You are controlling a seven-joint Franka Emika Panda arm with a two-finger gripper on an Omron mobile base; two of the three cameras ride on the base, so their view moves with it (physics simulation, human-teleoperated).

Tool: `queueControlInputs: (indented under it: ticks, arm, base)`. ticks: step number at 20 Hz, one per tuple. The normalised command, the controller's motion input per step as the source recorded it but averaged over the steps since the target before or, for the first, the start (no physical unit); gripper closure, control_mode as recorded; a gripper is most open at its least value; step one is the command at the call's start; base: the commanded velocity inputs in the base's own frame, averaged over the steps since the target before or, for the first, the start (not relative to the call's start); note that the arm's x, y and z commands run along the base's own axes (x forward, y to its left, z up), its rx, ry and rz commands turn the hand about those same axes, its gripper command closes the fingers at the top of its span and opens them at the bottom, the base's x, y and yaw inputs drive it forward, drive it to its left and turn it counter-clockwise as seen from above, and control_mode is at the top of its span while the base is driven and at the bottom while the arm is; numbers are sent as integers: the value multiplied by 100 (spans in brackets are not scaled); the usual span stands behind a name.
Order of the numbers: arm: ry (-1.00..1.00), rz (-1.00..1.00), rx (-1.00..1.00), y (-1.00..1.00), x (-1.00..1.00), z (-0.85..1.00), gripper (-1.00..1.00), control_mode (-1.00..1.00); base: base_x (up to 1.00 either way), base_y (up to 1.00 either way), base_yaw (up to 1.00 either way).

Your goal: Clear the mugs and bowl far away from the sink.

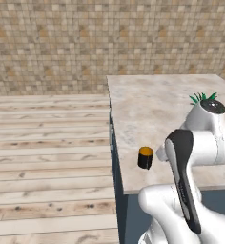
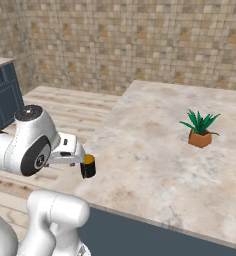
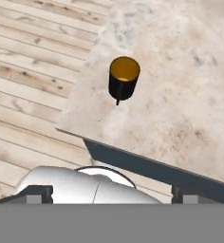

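A pale marbled bench [image 2: 155, 165] with a dark blue front is set on a light wooden plank floor [image 1: 47, 143], backed by a wall [image 2: 140, 40] of small tan tiles. The black mug [image 3: 123, 78] with the orange inside is stood upright near the bench's near left corner. A potted plant [image 2: 200, 131] is seen further right. The tool [image 3: 111, 194] is held released, its tips well apart, nothing grasped
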Motion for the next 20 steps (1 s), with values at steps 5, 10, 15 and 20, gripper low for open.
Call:
queueControlInputs:
  ticks: [5,10,15,20]
  arm:
    - [-9,-5,0,0,-45,96,-100,-100]
    - [-12,0,0,21,-62,66,-100,100]
    - [0,0,0,0,0,0,-100,100]
    - [0,0,0,0,0,0,-100,100]
  base:
    - [0,0,0]
    - [-19,16,0]
    - [-83,82,3]
    - [-3,90,47]
